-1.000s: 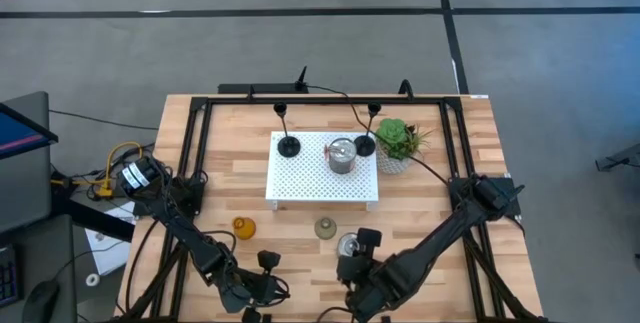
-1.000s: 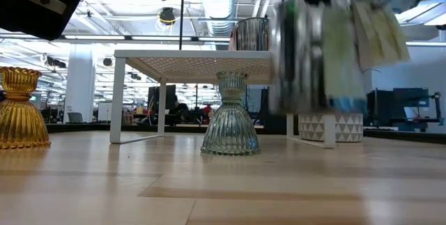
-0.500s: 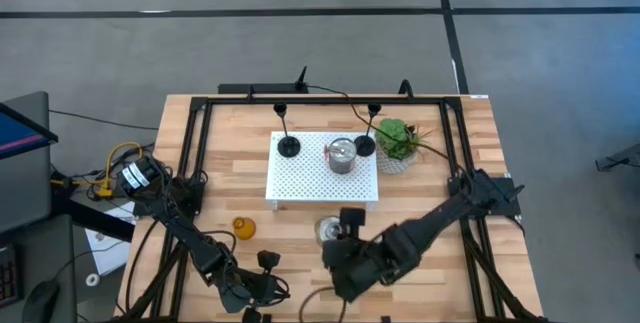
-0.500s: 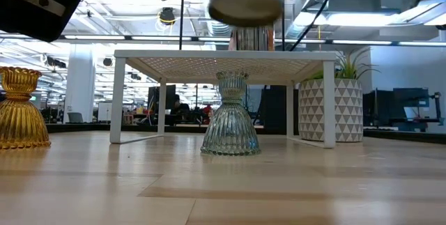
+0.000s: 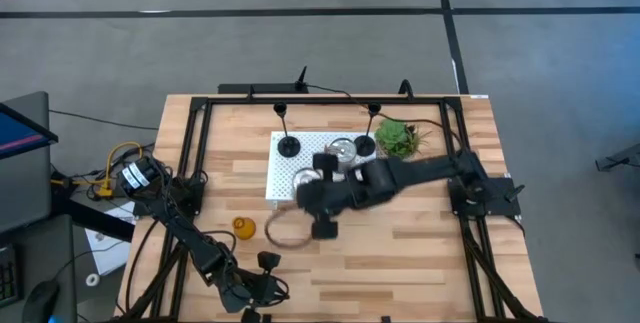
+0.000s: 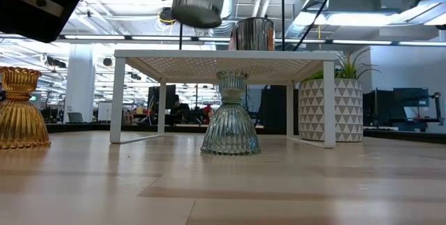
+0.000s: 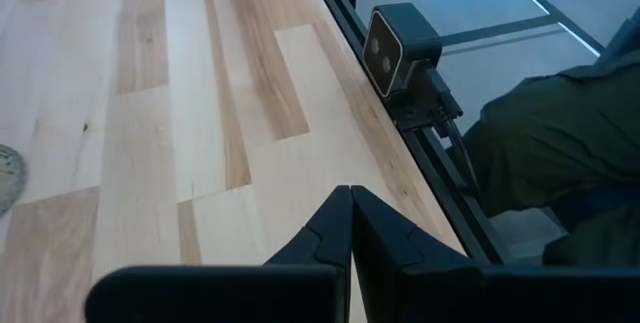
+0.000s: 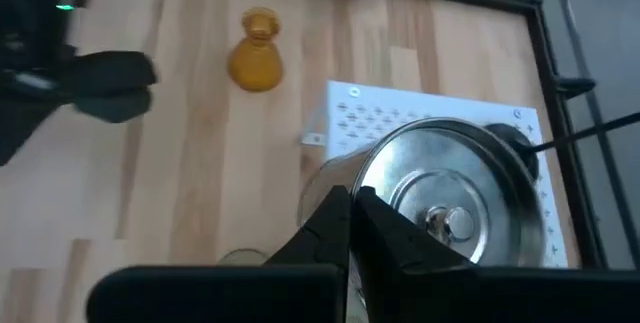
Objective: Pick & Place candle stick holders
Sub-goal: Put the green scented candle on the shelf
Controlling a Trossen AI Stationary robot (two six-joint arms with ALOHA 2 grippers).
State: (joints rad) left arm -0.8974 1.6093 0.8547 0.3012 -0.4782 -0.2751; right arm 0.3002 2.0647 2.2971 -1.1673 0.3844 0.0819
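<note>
**Silver cup held above left part of tray**

Right gripper [image 5: 308, 191] sits mid-frame in the high view, over the left half of the white tray [image 5: 283, 194]. Its fingers look clamped on a silver cup [image 6: 197, 0]. In the low view that cup hangs at top centre-left, clear above the tray top [image 6: 223, 54]. The right wrist view shows the cup's shiny round face [image 8: 450, 198] just beyond the fingers, tray [image 8: 350, 113] behind it.

A second silver cup [image 5: 343, 149] stands on the tray near its upper edge; low view shows it upright [image 6: 251, 35].

Two black holders: one [image 5: 288, 143] at the tray's upper left corner, one [image 5: 366, 143] at its upper right, beside the potted plant [image 5: 396, 139].

Amber holder [image 5: 243, 227] stands on the table, lower left of the tray; far left in the low view [image 6: 21, 108].

Grey-green holder [image 6: 231, 115] stands on the table at low-view centre, in front of the tray.

Left gripper [image 7: 349, 225] is at the table's near edge, bottom of the high view, fingers together, holding nothing.
</note>
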